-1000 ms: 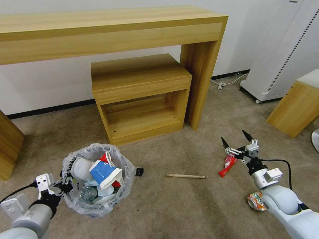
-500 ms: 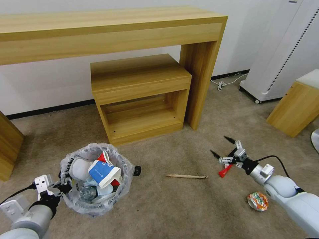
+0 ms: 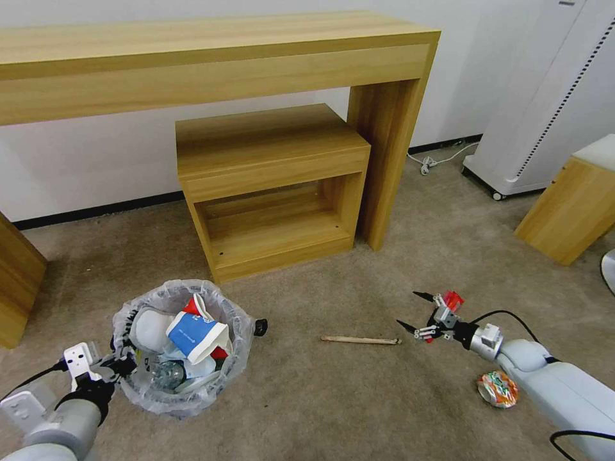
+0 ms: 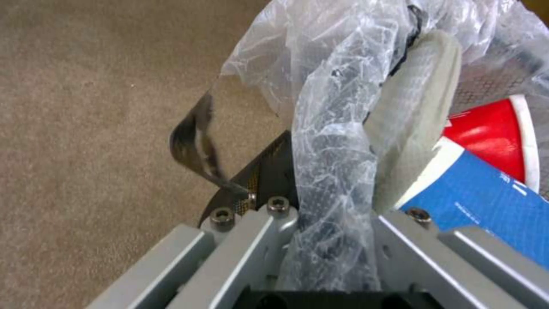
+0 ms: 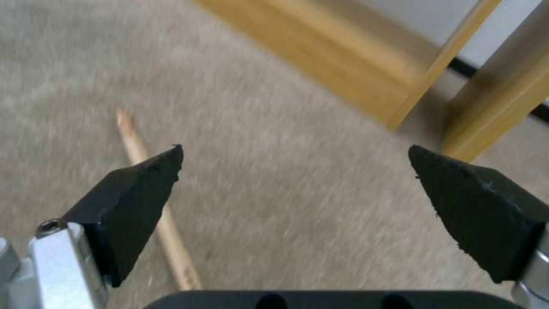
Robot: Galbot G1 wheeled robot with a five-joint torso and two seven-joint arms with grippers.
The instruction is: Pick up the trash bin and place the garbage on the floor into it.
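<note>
Lower left, the left gripper [image 3: 122, 365] jaws clamp the trash bin [image 3: 182, 346] rim. Lower right, the right gripper [image 3: 410, 312] jaws gape beside the wooden stick [image 3: 360, 340].

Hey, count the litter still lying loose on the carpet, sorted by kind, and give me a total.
Wooden stick: 1
Red wrapper: 1
Crushed can: 1
Total: 3
</note>
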